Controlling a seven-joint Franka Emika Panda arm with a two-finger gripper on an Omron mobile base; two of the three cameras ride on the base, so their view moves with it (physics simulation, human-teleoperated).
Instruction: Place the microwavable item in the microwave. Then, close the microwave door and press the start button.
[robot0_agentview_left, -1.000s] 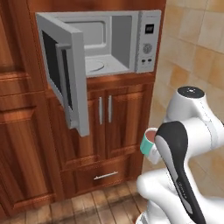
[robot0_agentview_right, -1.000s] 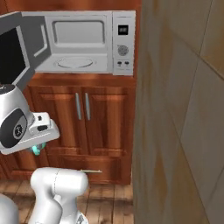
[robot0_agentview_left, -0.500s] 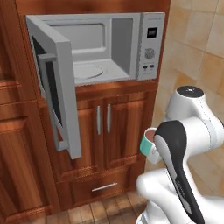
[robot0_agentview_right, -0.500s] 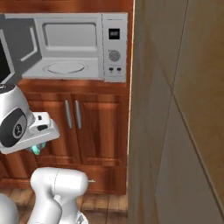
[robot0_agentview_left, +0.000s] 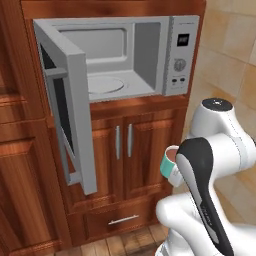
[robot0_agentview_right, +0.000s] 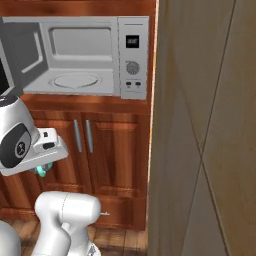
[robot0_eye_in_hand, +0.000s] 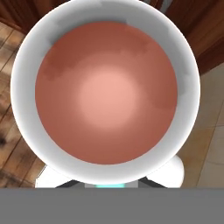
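Hiding gripper, mug (robot0_eye_in_hand: 107, 94), arm-cropped (robot0_agentview_left: 171, 164)

Smooth, glossy ceramic look on the mug (robot0_eye_in_hand: 109, 26), white inside, teal outside (robot0_agentview_left: 165, 166), filled with flat, matt brown liquid (robot0_eye_in_hand: 107, 92). Above and beyond the gripper, brushed matt silver-grey metal on the microwave (robot0_agentview_left: 150, 55), with a clear glass turntable (robot0_agentview_left: 105, 84) and dark glazed door (robot0_agentview_left: 67, 115). Behind, polished reddish wood cabinets (robot0_agentview_left: 140, 150) with satin metal handles (robot0_agentview_left: 118, 142). Below, rough-grained wooden floorboards (robot0_eye_in_hand: 15, 144). Alongside, smooth beige tiles (robot0_eye_in_hand: 205, 144).
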